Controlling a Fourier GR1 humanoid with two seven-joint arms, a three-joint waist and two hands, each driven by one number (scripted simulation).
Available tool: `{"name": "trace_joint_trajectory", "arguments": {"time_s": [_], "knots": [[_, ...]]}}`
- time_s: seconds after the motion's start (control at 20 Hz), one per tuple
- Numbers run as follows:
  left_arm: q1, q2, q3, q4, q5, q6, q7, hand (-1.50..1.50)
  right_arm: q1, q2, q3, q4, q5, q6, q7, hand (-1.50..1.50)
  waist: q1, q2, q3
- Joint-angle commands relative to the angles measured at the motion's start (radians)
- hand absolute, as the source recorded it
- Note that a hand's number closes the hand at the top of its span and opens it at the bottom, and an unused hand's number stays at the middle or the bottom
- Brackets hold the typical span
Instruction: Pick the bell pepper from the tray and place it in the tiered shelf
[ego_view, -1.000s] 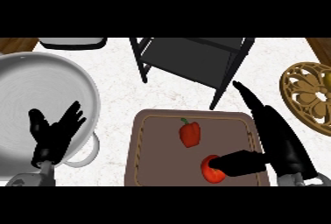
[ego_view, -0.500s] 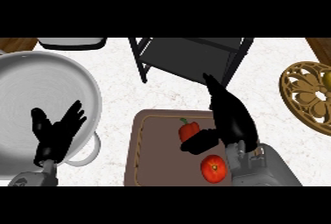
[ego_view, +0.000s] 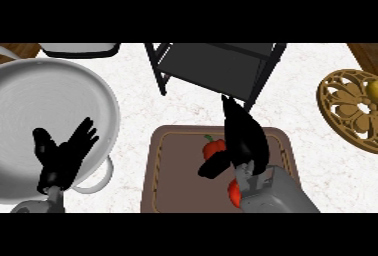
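A white marbled kitchen counter (ego_view: 184, 107) was seen from steeply above. At the lower middle lay a brown rectangular tray (ego_view: 173, 172) with a raised rim. On it, toward the upper middle of its floor, sat a small red bell pepper with a green stem (ego_view: 213, 147), still on the tray.

The robot's right hand (ego_view: 242, 142), black on a grey forearm, came up from the lower edge and lay over the tray. Its fingers were stretched long and straight toward the top of the view, released rather than clenched, their tips passing the tray's far rim. The thumb jutted out to the left just below the pepper. The hand sat immediately right of the pepper and partly over it; whether it actually touched the pepper could not be made out, and nothing was curled round it. A second red rounded thing (ego_view: 233, 192), possibly a tomato, showed lower on the tray, mostly hidden beneath the forearm.

Beyond the tray stood a dark metal tiered shelf with thin black legs (ego_view: 214, 62), its flat top bare.

At the left sat a large white round bowl with a handle (ego_view: 44, 115). The robot's left hand (ego_view: 63, 155) rested over the bowl's lower right rim, fingers spread, relaxed and holding nothing.

At the right edge lay a golden wooden openwork round trivet (ego_view: 354, 112).
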Motion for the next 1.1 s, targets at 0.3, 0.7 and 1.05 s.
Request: {"name": "trace_joint_trajectory", "arguments": {"time_s": [0.3, 0.7, 1.05], "knots": [[0.029, 0.0, 0.013, -0.021, -0.004, -0.019, 0.04, 0.0, 0.027, 0.058, 0.048, 0.056, 0.12, -0.005, 0.155, -1.5, 0.003, 0.003, -0.006], [0.033, -0.044, 0.02, 0.033, -0.034, -0.014, -0.019, 0.0, 0.027, 0.058, 0.072, 0.184, 0.152, -0.09, 0.125, -1.5, 0.006, 0.005, -0.006], [-0.074, -0.016, 0.066, 0.055, -0.007, -0.041, 0.075, 0.0, 0.061, 0.059, 0.065, 0.295, 0.213, -0.167, 0.038, -1.5, 0.0, 0.007, -0.006]]}}
